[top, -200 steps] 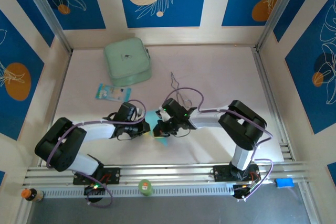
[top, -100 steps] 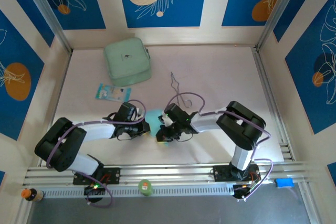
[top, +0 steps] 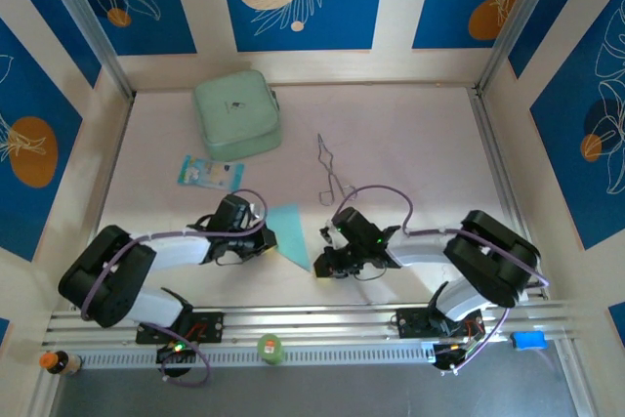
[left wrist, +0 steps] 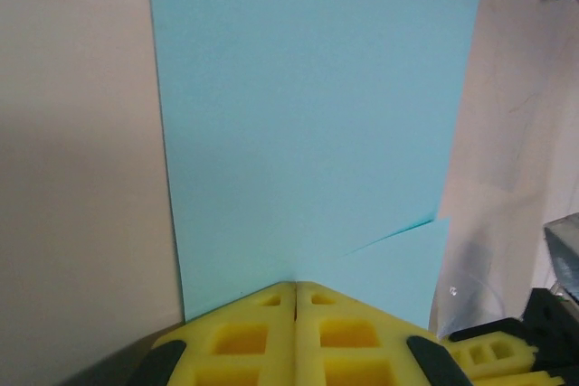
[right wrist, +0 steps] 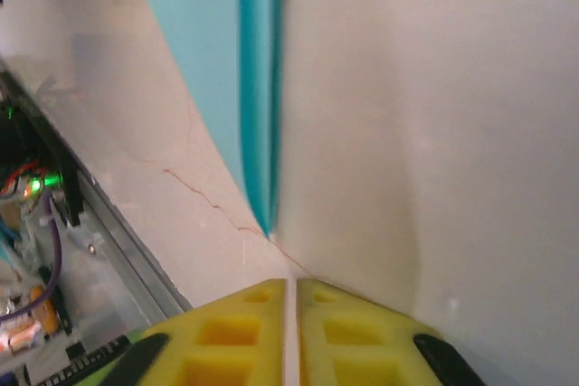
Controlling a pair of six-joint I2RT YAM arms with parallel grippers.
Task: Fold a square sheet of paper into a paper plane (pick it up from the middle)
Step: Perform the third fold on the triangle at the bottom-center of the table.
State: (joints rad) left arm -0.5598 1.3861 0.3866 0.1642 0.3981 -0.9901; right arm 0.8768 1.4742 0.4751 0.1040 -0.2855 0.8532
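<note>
A second ago both arms were bunched together over the cyan paper (top: 290,229), just to the near left of the metal tongs (top: 330,175). Now the right gripper (top: 322,263) has let go and pulled back. It sits on the near side of the tongs, close by the paper's sharp tip. Its jaws are only a crack apart and there is nothing between them. The left gripper (top: 264,234) has not moved. It is on the side of the paper away from the tongs, and its jaws are pressed tight on the paper's edge. The paper lies flat on the table (top: 410,144) near the tongs, on their left. It is now a long pointed shape with a fold along it. So it looks like one fold is done and the paper stays put. The plane is likely not finished, and more folds seem needed.
</note>
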